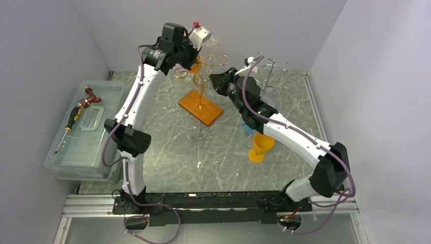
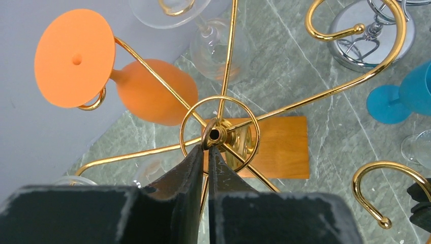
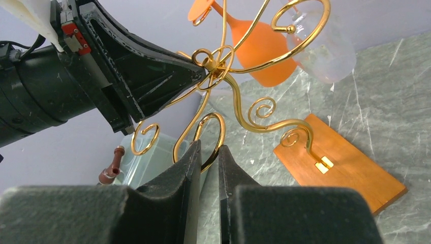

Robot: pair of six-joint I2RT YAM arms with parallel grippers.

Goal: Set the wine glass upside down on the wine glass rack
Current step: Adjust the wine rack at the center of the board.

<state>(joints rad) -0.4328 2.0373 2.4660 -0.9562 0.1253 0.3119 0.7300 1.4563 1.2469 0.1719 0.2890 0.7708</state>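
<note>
Gold rack point(image 2: 282, 147) top pinched by left gripper point(image 2: 209, 147) — right gripper point(image 3: 208, 147) closed on it lower, contact half-hidden.

Glossy gold metal rack point(image 2: 325, 92), smooth wooden base point(image 2: 285, 148)

A gold wire rack point(image 2: 215, 134) with curled hook arms is mounted on a flat wooden base point(image 2: 282, 147). An orange wine glass point(image 2: 152, 99) is hung upside down from one arm, foot uppermost, bowl tilted downward.
</note>
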